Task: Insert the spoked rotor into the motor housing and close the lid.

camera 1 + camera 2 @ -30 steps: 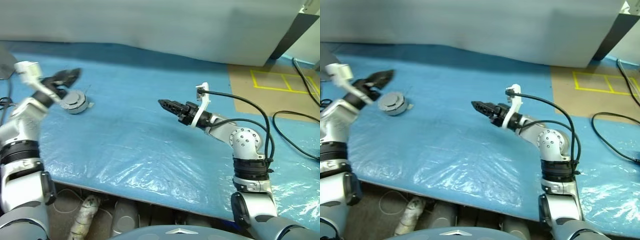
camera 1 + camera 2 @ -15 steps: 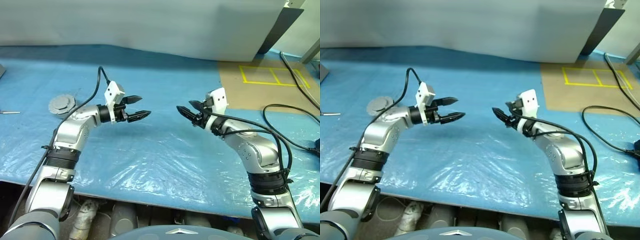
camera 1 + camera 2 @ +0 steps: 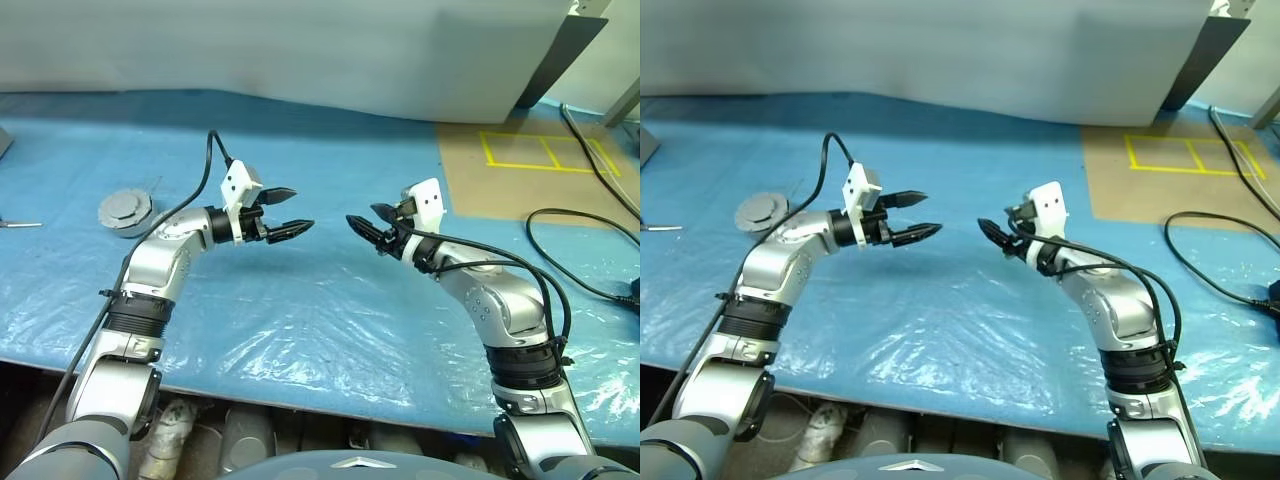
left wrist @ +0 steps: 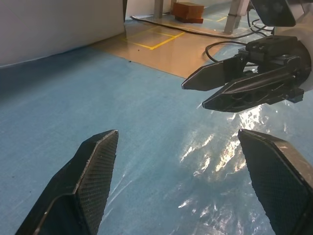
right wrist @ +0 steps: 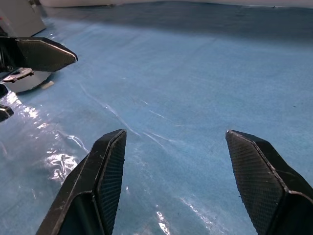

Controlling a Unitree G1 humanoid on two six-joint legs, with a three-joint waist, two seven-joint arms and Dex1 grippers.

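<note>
My left gripper (image 3: 298,210) and right gripper (image 3: 362,216) hover above the middle of the blue plastic-covered table, tips facing each other a short gap apart. Both are open and hold nothing. The left wrist view looks between its own fingers (image 4: 98,161) at the right gripper (image 4: 194,96). The lid (image 3: 124,209), a round grey ribbed disc, lies far to the left of the left gripper on a low silver round body whose inside is hidden. One edge of that piece (image 5: 22,81) peeks from behind a left finger (image 5: 44,54). The spoked rotor is out of view.
A thin metal tool (image 3: 20,224) lies at the table's left edge. Black cables (image 3: 585,265) loop over the right side. A brown board with yellow tape lines (image 3: 545,150) sits at the back right, and a grey wall panel (image 3: 300,50) stands behind.
The camera has shifted. My left gripper left the lid and swung right to the table's middle, now facing the right gripper. The right gripper rolled and sank slightly. The lid stayed put.
</note>
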